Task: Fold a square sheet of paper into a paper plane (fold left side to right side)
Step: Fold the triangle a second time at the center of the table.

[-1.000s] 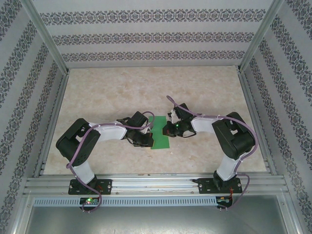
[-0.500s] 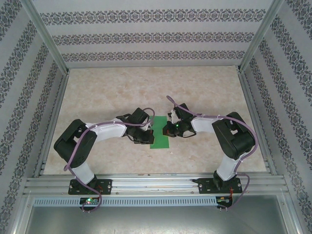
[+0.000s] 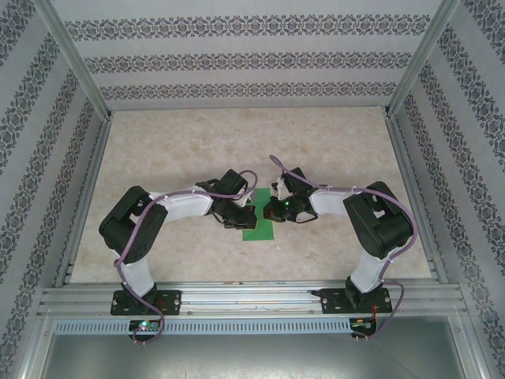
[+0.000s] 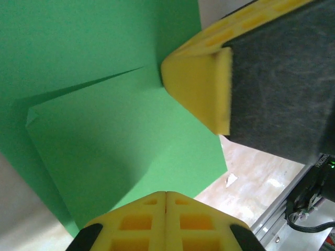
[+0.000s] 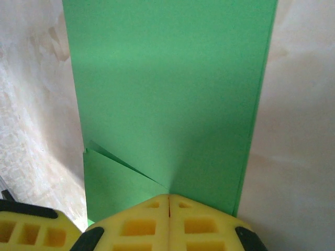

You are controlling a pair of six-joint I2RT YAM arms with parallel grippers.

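The green sheet of paper (image 3: 259,226) lies on the table folded into a narrow upright strip between my two grippers. In the left wrist view the paper (image 4: 104,130) shows two layers spreading apart at one corner. My left gripper (image 3: 239,215) is shut, its yellow tips (image 4: 166,196) held just above the strip's left part. My right gripper (image 3: 273,211) is also shut, its tips (image 5: 168,198) pressed on the paper (image 5: 172,89) where the layers split. The right gripper's yellow finger (image 4: 199,89) appears in the left wrist view.
The marbled tabletop (image 3: 237,150) stretches behind and to both sides of the paper. Aluminium rails (image 3: 252,296) run along the near edge, and patterned walls (image 3: 237,59) close in the back and sides. A left gripper finger (image 5: 26,230) sits at the lower left of the right wrist view.
My left gripper has slid right and slightly away over the paper, and its elbow has shifted right. The right arm and the paper have stayed put.
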